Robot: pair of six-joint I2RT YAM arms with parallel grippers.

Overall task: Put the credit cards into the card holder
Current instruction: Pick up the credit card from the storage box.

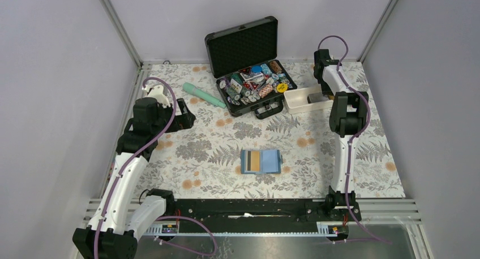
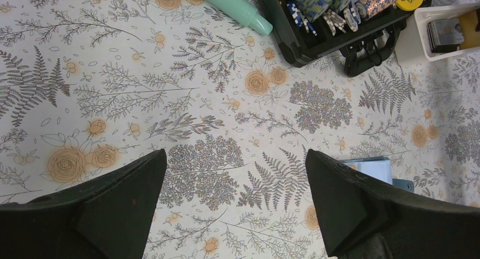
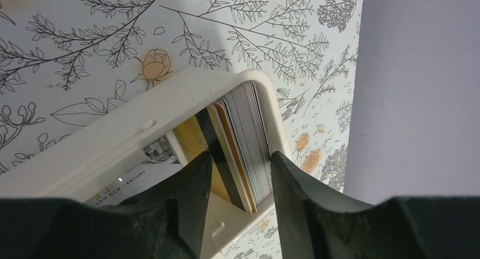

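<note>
Pickup step: over floral table (image 1: 198, 151), left gripper (image 2: 235, 174) hovers, fingers spread wide; card holder (image 1: 270, 162) open mid-table; right gripper (image 3: 240, 157) in far-right white tray (image 3: 170, 100), fingers flanking upright credit cards (image 3: 243, 117), pinch unclear; next: isolate one, lift out.

Close in, the right hand (image 3: 240, 160) straddles the credit cards (image 3: 243, 129) and leaves their lower ends in view; whether it pinches them, I can't tell. From above, that hand is lost behind its own arm (image 1: 346, 115) at the white tray (image 1: 294, 103). The left wrist camera catches only a corner of the card holder (image 2: 371, 168) past a finger (image 2: 351, 208).
</note>
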